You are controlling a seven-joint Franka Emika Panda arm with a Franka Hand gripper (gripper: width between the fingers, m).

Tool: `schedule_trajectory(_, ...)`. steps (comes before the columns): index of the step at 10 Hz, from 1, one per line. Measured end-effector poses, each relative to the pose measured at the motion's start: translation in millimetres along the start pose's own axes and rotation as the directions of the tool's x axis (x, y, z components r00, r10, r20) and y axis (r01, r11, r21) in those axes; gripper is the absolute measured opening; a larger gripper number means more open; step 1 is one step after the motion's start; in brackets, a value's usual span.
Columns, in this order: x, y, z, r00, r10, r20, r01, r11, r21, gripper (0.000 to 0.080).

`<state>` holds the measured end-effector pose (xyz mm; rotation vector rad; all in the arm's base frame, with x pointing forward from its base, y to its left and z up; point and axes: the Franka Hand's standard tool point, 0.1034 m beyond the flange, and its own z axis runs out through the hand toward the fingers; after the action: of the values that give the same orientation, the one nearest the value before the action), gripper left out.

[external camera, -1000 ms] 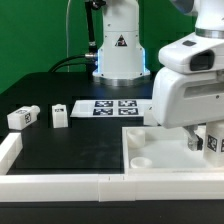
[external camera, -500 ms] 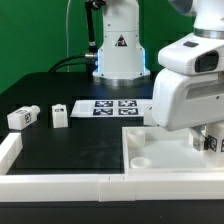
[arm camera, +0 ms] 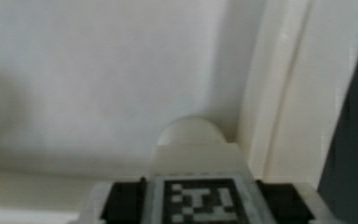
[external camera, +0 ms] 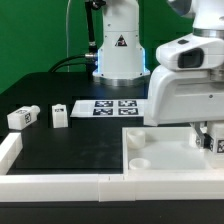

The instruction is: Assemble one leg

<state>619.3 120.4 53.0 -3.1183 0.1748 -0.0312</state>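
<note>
Three tagged legs show in the exterior view. One leg (external camera: 210, 139) is at the hand (external camera: 207, 140), low over the large white tray piece (external camera: 170, 158) on the exterior view's right; only a part of it shows beside the big white arm housing (external camera: 183, 85). In the wrist view this leg (arm camera: 197, 197) sits between the dark fingers (arm camera: 297, 203), with its tag facing the camera, so the hand is closed on it, just above the white tray floor (arm camera: 105, 90). Two other legs lie on the black bench (external camera: 80, 145) at the exterior view's left: one (external camera: 21, 117) near the edge, one (external camera: 60, 115) beside it, apart. One marker board (external camera: 112, 107) with four tags lies behind them.
</note>
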Motion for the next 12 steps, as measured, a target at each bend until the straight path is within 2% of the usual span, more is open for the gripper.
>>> schedule_trajectory(2,0.7,-1.5,0.6,0.970,0.245,-0.002,-0.245,0.969,0.009,0.0288)
schedule_trajectory(3,1.4,-1.9,0.6,0.919,0.395,-0.002,-0.394,0.919,0.025,0.0289)
schedule_trajectory(4,1.5,-2.7,0.5,0.874,0.487,-0.002,-0.487,0.873,0.027,0.0290)
schedule_trajectory(5,0.8,-5.0,0.6,0.782,0.623,0.003,-0.623,0.782,0.028,0.0290)
schedule_trajectory(6,0.0,-7.2,0.7,0.724,0.689,0.007,-0.689,0.724,0.027,0.0290)
schedule_trajectory(8,0.1,-7.5,0.6,0.664,0.748,0.010,-0.747,0.664,0.028,0.0290)
schedule_trajectory(9,0.1,-7.5,0.7,0.680,0.734,0.009,-0.733,0.679,0.028,0.0290)
schedule_trajectory(11,0.0,-7.7,0.7,0.706,0.708,0.008,-0.708,0.706,0.029,0.0570)
schedule_trajectory(12,0.4,-6.8,0.4,0.756,0.655,0.006,-0.655,0.755,0.030,0.0570)
